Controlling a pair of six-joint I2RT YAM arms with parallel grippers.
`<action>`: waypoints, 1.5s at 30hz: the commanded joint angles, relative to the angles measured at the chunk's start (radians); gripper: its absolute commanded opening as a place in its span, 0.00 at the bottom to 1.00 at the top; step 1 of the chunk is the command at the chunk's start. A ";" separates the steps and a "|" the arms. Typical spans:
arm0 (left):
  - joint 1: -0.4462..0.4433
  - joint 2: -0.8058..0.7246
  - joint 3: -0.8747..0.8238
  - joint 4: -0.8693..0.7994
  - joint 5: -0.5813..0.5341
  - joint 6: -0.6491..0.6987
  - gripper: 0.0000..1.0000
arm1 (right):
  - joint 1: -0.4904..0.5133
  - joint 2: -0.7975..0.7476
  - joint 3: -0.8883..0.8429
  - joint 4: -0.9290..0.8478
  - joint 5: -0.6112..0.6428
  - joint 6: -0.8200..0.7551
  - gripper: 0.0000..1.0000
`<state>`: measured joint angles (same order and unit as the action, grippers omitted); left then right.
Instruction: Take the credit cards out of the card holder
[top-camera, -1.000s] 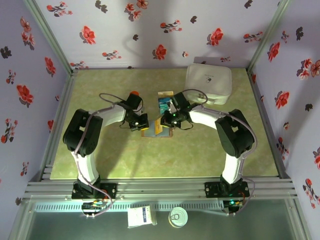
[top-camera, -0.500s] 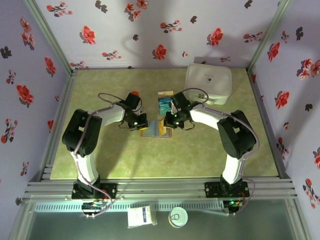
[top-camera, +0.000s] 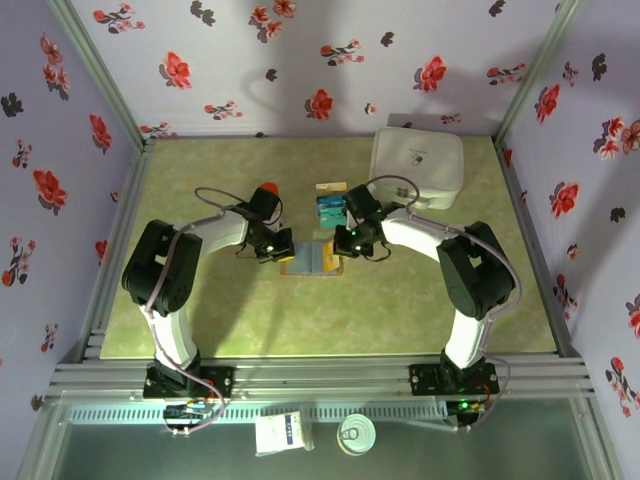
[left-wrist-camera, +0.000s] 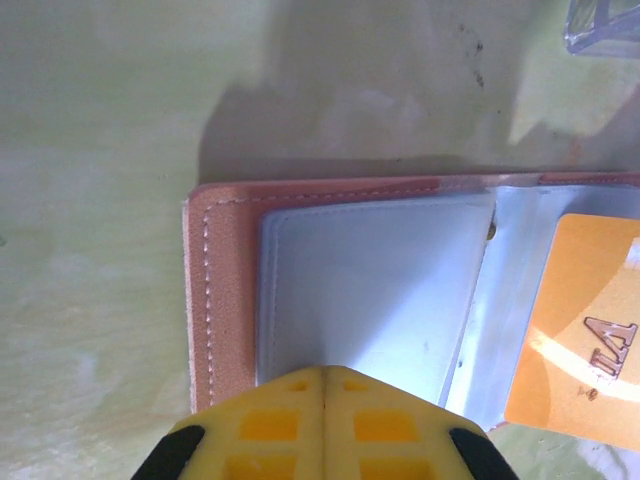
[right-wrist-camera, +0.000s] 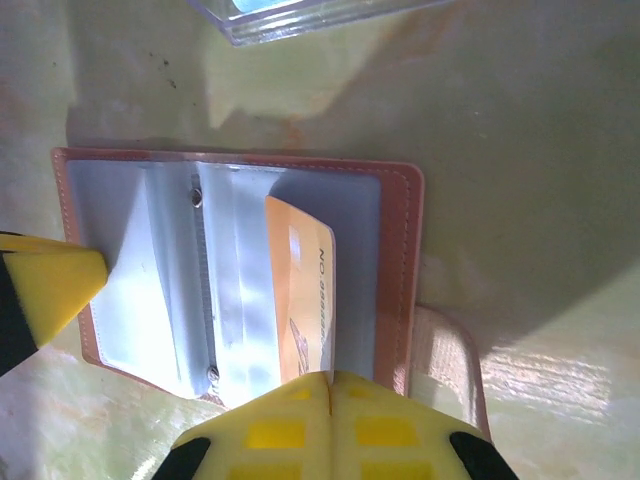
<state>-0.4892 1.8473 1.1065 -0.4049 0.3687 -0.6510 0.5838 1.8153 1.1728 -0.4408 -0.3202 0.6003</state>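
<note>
At table (top-camera: 400, 310) centre, closed left gripper (left-wrist-camera: 322, 378) pins wallet (left-wrist-camera: 370, 290); closed right gripper (right-wrist-camera: 328, 385) meets orange card (right-wrist-camera: 300, 290). Weak pin may let wallet drag.

The orange credit card (left-wrist-camera: 570, 320) runs off the left wrist view's right edge; in the right wrist view the right gripper (right-wrist-camera: 328, 385) hides its lower end — grip unclear — and the clear tray (right-wrist-camera: 300, 15) is cropped at the top.

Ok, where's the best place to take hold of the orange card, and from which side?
Grip the orange card by its bare long edge, the one nearest the right gripper. Come in from that side, across the card's width: its far edge looks bare, lying over the clear sleeve, and the left gripper pins the card holder's other panel.
</note>
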 joint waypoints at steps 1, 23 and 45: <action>0.012 -0.026 -0.040 -0.056 -0.034 -0.003 0.00 | -0.006 -0.029 0.018 -0.078 0.051 -0.025 0.04; 0.015 -0.131 -0.013 -0.057 -0.042 -0.003 0.05 | -0.063 -0.080 0.283 -0.248 0.063 -0.994 0.00; 0.074 -0.234 -0.121 -0.096 -0.086 0.021 0.05 | -0.099 0.308 0.815 -0.402 0.225 -1.629 0.00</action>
<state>-0.4282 1.6421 1.0035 -0.4866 0.2943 -0.6472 0.4911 2.0922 1.9289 -0.8032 -0.1223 -0.9703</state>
